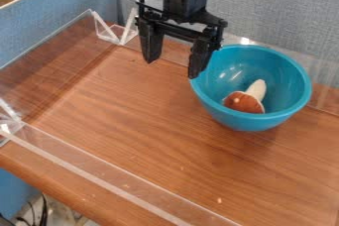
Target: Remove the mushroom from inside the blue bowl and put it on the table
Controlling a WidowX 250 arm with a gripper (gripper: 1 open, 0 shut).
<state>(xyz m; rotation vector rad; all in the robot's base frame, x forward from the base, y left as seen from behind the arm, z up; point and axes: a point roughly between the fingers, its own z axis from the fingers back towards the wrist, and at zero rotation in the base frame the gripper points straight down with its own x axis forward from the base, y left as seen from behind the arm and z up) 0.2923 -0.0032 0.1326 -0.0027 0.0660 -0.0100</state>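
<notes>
right of centre on the table (pixel 159 121) sits the bowl (pixel 225 111), and the mushroom (pixel 248 97) lies on its side down in the bottom of it, brown cap toward the near side, pale stem pointing up toward the far right. its long axis runs on a slant, near-left to far-right, as i see it from this camera

my gripper (pixel 175 56) hangs just left of the bowl, over its far-left rim, fingers spread wide and holding nothing. one finger hangs over bare wood outside the bowl and the other looks to be at or just above the rim, though i can't tell if it touches

so the mushroom lies to the right and nearer from the fingers, and lower. i judge the next move needs a shift right and toward the near side to clear the rim before any descent, else the right finger could catch the bowl wall and shove it. a turn of the wrist to close across the slanted stem would probably help
</notes>
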